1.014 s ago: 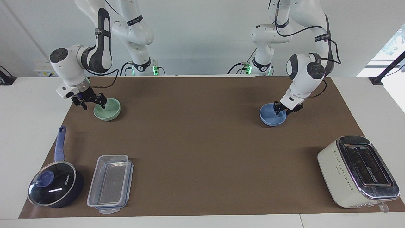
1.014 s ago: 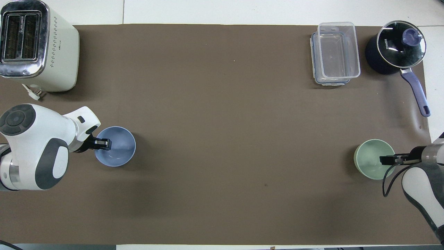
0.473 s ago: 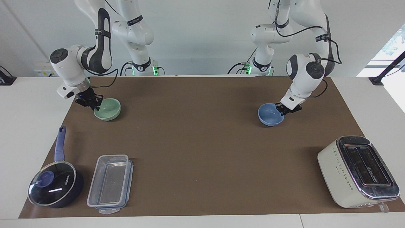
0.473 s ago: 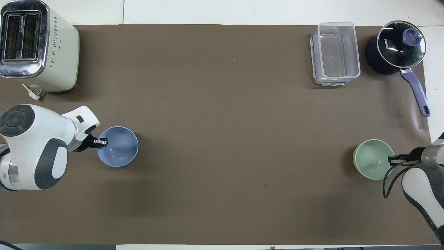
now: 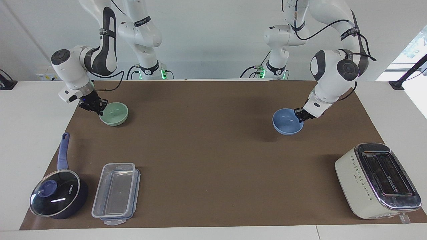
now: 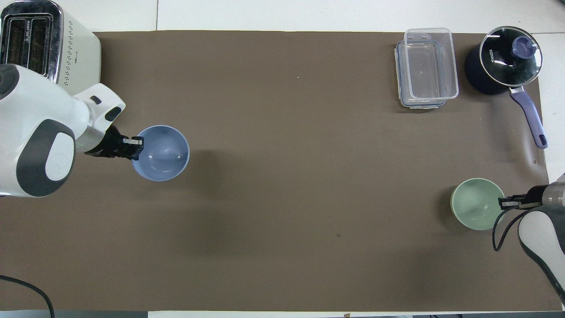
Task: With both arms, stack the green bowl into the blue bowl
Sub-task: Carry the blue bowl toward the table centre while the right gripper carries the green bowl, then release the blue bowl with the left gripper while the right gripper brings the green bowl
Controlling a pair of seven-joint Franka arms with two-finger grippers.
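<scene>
Our left gripper [image 5: 302, 116] pinches the rim of the blue bowl [image 5: 287, 122] — now lifted off the mat and higher than a second ago. Our right gripper [image 5: 100, 108] is clamped on the green bowl's [image 5: 115, 114] rim, down low. The bowls sit well apart — green must travel toward blue, at the left arm's end.

Bright, even illumination in both views, apparently from overhead; daylight enters at a window at the edge of the facing view. Soft, diffuse shadows lie on the brown mat [image 5: 206, 160] beside the toaster [image 5: 377, 180], the saucepan [image 5: 58, 195] and beneath the blue bowl [image 5: 287, 121]. Glare streaks mark the saucepan's glass lid [image 6: 512, 55] and the toaster's chrome top. Focus is sharp throughout.
</scene>
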